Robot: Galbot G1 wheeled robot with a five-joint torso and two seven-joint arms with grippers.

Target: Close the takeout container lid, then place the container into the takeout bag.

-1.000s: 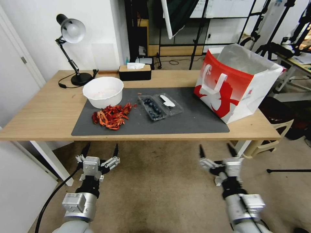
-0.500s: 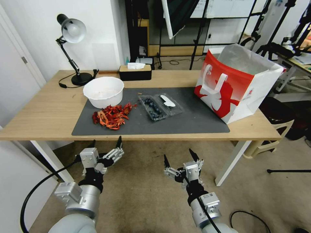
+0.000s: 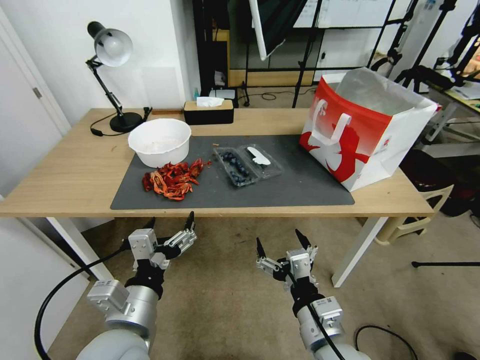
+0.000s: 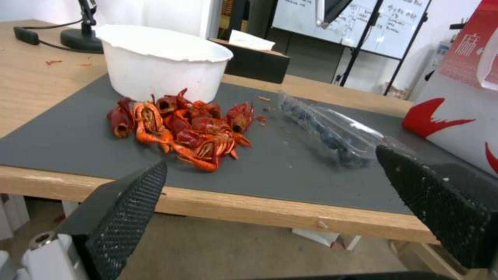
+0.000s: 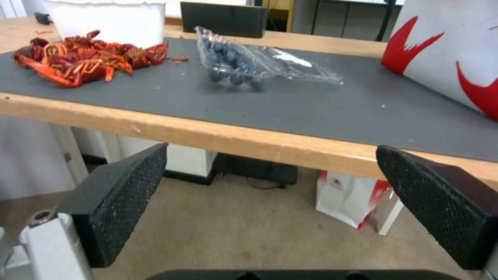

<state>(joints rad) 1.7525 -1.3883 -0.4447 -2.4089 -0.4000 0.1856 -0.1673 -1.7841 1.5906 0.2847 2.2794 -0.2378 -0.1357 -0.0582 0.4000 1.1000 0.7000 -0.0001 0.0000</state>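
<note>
The clear takeout container (image 3: 235,167) lies open on the dark mat (image 3: 295,187), blueberries in its tray, and its lid (image 3: 261,159) with a white label is folded out flat to the right. Both wrist views take in the takeout container (image 4: 332,134) (image 5: 231,64). The red-and-white takeout bag (image 3: 367,127) stands open at the table's right end. My left gripper (image 3: 170,225) and right gripper (image 3: 281,242) hang open below the table's front edge, short of the mat, with nothing between their fingers.
A white bowl (image 3: 160,141) and a pile of red crayfish shells (image 3: 172,179) sit left of the container. A desk lamp (image 3: 111,55) and a black tissue box (image 3: 208,112) stand at the back. The table's front edge (image 3: 220,213) lies just above the grippers.
Over the last second the right gripper has swung left to below the table's middle, and the left gripper has risen slightly and shifted right. The things on the table have not moved.
</note>
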